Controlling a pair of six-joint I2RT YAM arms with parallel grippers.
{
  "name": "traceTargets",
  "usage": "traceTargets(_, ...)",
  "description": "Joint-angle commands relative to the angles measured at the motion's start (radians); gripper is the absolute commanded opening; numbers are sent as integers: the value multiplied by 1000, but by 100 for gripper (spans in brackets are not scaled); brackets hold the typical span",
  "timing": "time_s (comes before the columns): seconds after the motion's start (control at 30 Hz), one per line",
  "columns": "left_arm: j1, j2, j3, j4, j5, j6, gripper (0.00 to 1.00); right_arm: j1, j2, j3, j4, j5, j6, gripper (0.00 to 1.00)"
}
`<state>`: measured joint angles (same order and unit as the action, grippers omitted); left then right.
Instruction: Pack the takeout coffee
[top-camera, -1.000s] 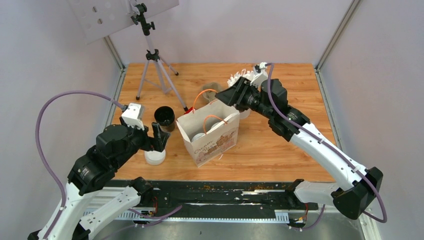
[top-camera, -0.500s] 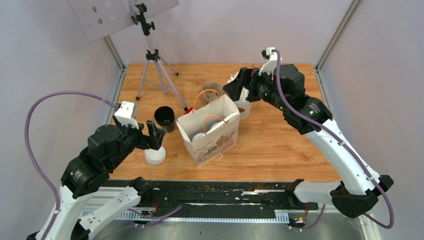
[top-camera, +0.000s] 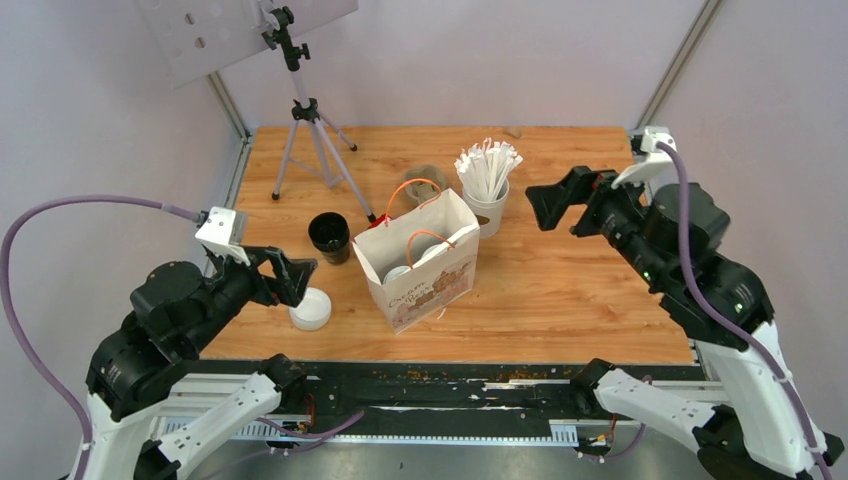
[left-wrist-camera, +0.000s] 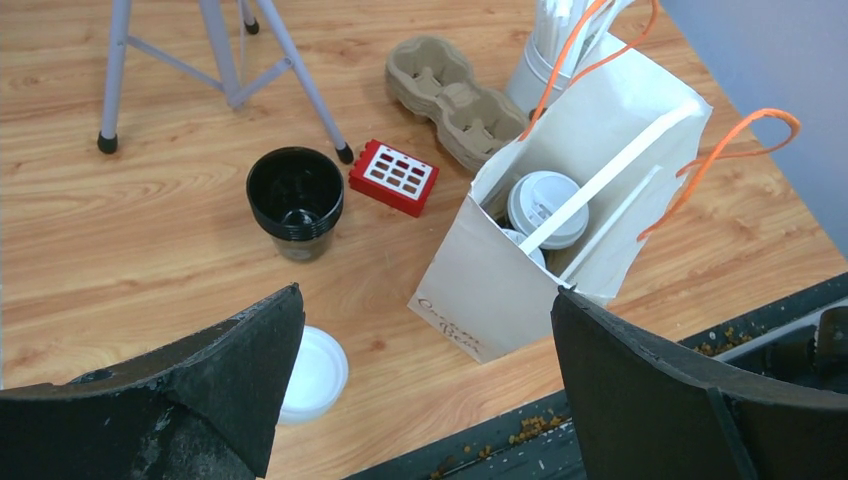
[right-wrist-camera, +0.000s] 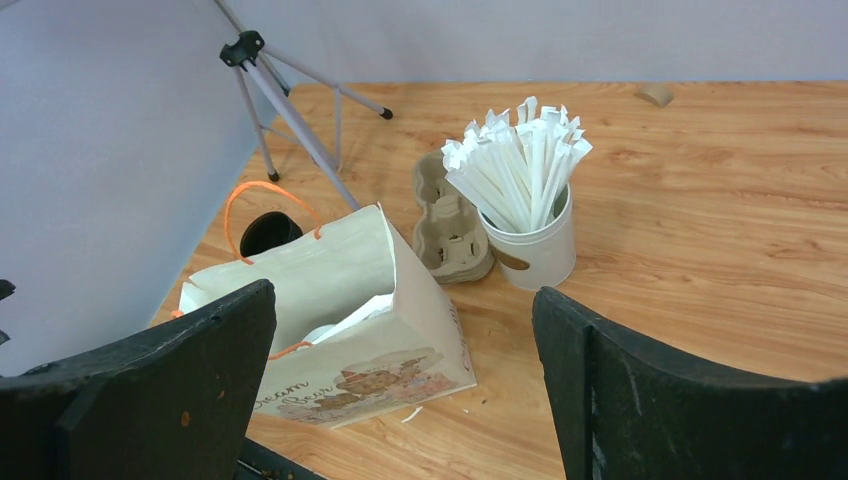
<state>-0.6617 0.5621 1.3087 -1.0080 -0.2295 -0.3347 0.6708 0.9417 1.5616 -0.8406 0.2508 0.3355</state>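
The takeout coffee stands inside the upright paper bag (top-camera: 425, 272) with orange handles, mid-table. Only the white lids show: one (left-wrist-camera: 545, 205) fully and a second (left-wrist-camera: 522, 243) partly, and a paper-wrapped stick (left-wrist-camera: 600, 187) leans across them. The cups' bodies are hidden by the bag. My left gripper (top-camera: 295, 277) hovers open and empty to the left of the bag, above a loose white lid (top-camera: 310, 309). My right gripper (top-camera: 552, 205) hangs open and empty well right of the bag. The wrist views show the bag (right-wrist-camera: 350, 320) between wide-apart fingers (left-wrist-camera: 250, 370).
A white cup of wrapped sticks (top-camera: 488, 195) and a beige pulp tray (top-camera: 425, 178) stand behind the bag. A stack of black cups (top-camera: 329, 236) and a red block (left-wrist-camera: 393, 177) lie left of it. A tripod (top-camera: 305, 120) stands at the back left. A black rail (top-camera: 450, 392) runs along the near edge.
My right arm has drawn back from above the bag and stick cup to the right, its jaws opening wide. My left arm has risen a little and shifted slightly leftward.
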Motion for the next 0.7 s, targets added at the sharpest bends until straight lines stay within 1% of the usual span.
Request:
traceTargets(0.0,-4,-43,28,-1,18,-12,100,-3,-61,-41,-34,-8,16,100)
traceTargets(0.13,-4,-69,34,-9,5,-17,100,-3,-125,-137,-3,-56,39,100)
traceTargets(0.3,-4,-97,36,-41,-27,-42,100,-3,-170,-201,11,-82,84,100)
traceTargets(0.67,-4,-138,24,-66,-47,-70,100,-2,-159,-158,-3,-88,58,100)
